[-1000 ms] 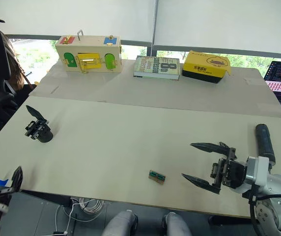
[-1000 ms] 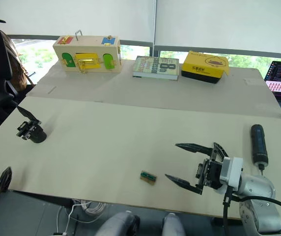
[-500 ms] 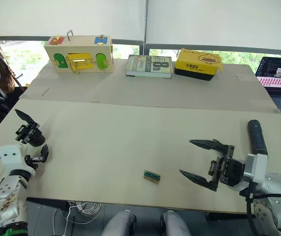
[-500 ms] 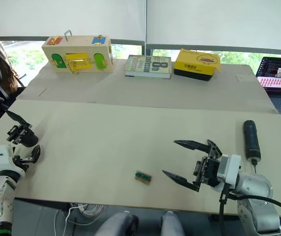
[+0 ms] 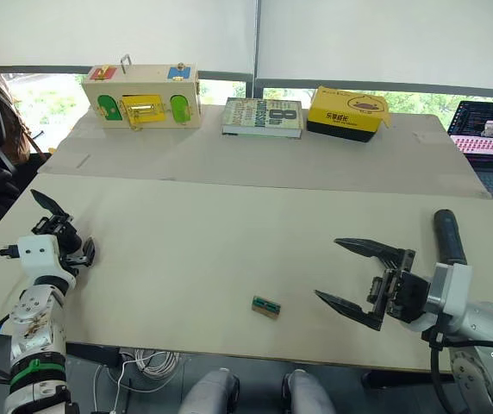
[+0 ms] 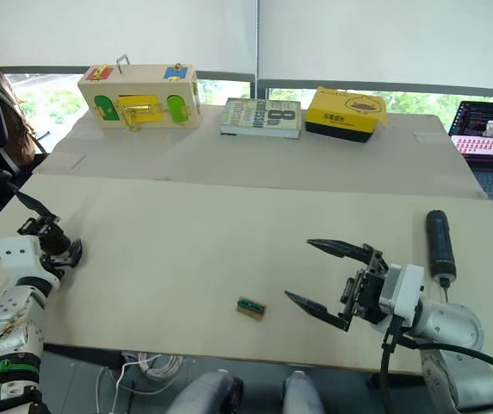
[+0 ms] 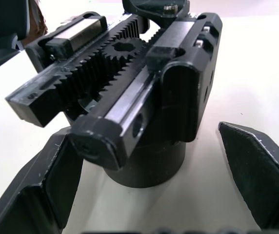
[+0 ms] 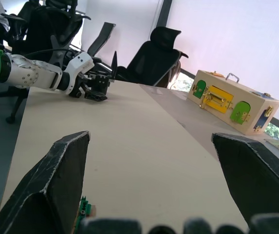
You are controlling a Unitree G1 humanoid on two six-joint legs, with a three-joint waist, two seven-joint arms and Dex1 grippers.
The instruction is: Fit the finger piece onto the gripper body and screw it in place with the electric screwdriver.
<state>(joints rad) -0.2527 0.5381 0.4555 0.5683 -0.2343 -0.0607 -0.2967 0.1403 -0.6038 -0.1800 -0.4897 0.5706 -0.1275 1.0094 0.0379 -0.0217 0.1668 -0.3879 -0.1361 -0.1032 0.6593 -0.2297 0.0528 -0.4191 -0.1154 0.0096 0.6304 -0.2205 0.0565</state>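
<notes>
The left gripper is standing wide open around the gripper body — fingers not touching it. The right gripper is gaping wide, empty, over the table — the electric screwdriver is lying just beside its wrist.

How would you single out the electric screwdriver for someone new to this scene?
Start at the pale table and go to its robot-right edge, near the laptop. The electric screwdriver lies flat there beside the right gripper: a long thick black cylinder, unlike that gripper's pointed fingers.
</notes>
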